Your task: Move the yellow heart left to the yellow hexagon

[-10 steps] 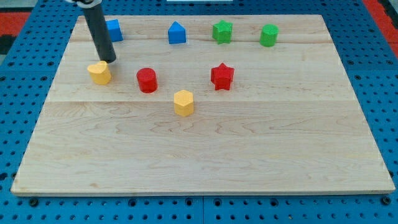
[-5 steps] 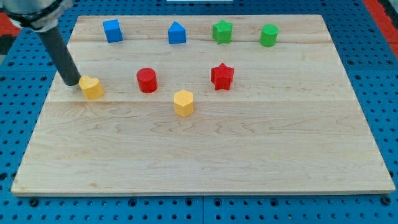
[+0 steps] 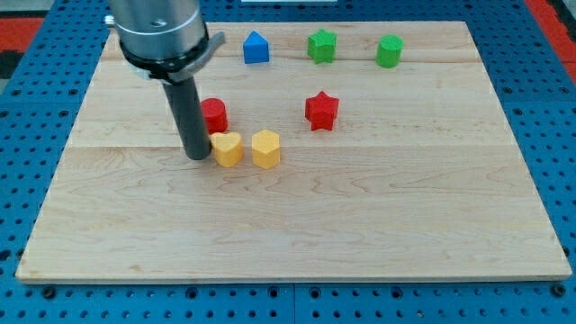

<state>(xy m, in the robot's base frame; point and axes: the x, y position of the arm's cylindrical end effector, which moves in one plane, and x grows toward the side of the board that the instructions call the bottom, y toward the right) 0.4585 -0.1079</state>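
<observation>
My tip [image 3: 197, 155] stands upright, touching the yellow heart's [image 3: 227, 148] left side.

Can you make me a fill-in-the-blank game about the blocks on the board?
1. My tip sits just to the view's ____ of the yellow heart.
2. The block right beside the yellow heart, on the view's right, is the yellow ____.
3. The red star lies to the view's ____ of the red cylinder.

Missing words: left; hexagon; right
</observation>
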